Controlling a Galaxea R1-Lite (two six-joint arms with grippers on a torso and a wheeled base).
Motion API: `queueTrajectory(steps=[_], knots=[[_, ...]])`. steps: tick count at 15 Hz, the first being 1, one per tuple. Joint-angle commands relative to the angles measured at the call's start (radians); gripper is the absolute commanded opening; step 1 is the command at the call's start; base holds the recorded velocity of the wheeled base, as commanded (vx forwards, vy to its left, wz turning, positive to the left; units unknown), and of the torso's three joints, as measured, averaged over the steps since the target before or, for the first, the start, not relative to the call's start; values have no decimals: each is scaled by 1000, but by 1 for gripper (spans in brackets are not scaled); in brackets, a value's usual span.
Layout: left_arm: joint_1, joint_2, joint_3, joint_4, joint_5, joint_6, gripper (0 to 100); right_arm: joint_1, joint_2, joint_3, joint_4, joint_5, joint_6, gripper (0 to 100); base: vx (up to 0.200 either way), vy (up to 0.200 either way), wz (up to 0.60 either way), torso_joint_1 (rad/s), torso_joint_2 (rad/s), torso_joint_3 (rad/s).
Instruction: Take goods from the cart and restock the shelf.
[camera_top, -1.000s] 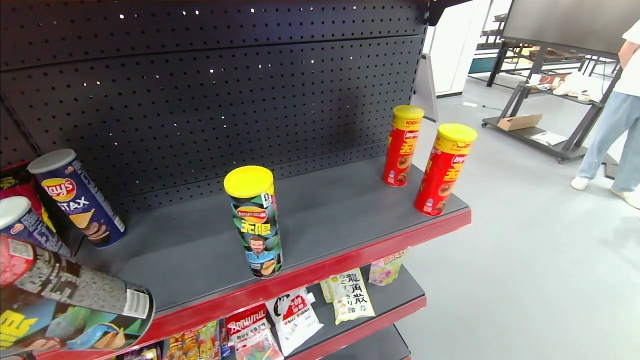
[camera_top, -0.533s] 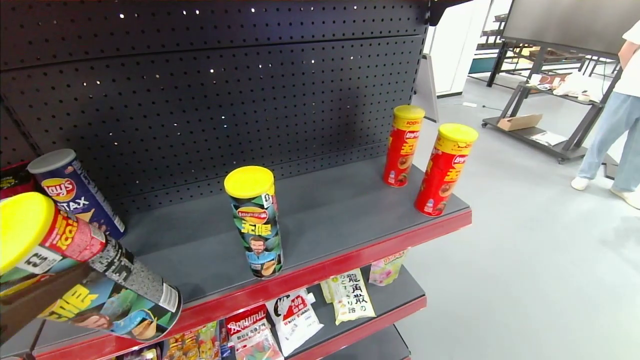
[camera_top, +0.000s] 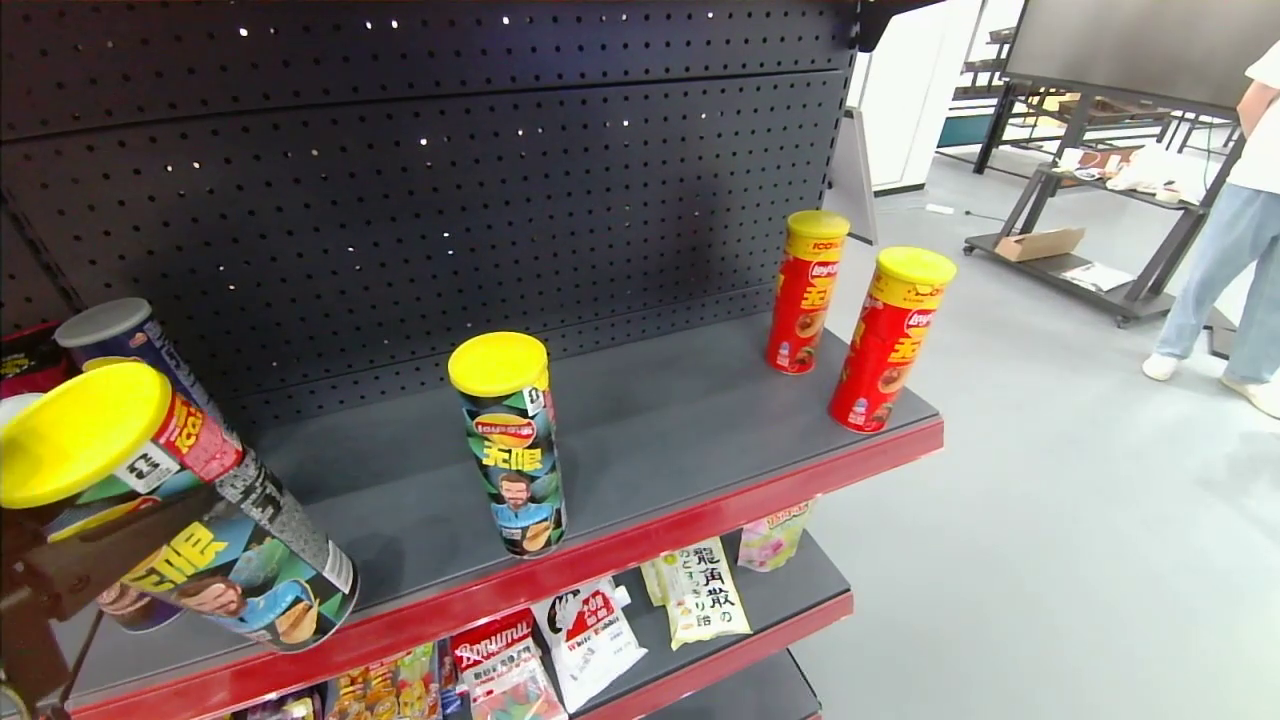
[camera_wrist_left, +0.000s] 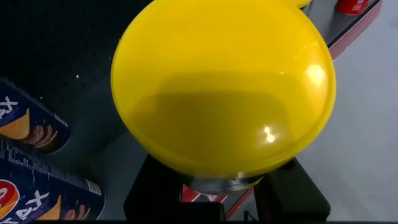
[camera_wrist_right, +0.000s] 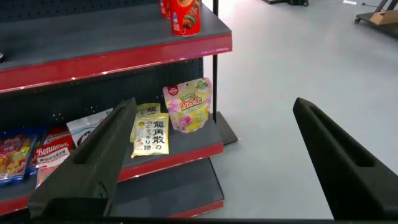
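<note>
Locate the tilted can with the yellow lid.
Head view, far left: the tilted chip can leans over the shelf's front edge, in front of the blue can and left of the upright green can.

Tilted can (camera_top: 250, 575) green-black patterned, yellow-lidded, rear red can (camera_top: 805, 300) yellow-capped, shelf (camera_top: 660, 430) dark grey, red-edged.

The yellow lid (camera_wrist_left: 224, 87) hides the body of the green chip can (camera_top: 210, 540) from the left wrist view, and where the left gripper (camera_wrist_left: 221, 196) clamps it cannot be seen there. In the head view that can covers most of the blue chip cans (camera_top: 105, 322) behind it (a grey lid and a blue base peek out), while the snack packets (camera_top: 590, 635) on the lower shelf (camera_top: 800, 570) run off the bottom edge.
</note>
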Motion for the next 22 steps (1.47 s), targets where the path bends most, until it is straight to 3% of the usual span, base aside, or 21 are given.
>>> queueTrajectory(steps=[1,5,8,22], knots=[[14,47,0,-1,0,0,0,0,0,0,0,0,0,100,0,0,0,0,0,0],[19,152,8,-93,0,4,0,0,0,0,0,0,0,100,0,0,0,0,0,0],[19,289,-26,-219,-4,8,0,0,0,0,0,0,0,100,0,0,0,0,0,0],[17,803,-434,-268,-6,0,0,0,0,0,0,0,0,100,0,0,0,0,0,0]])
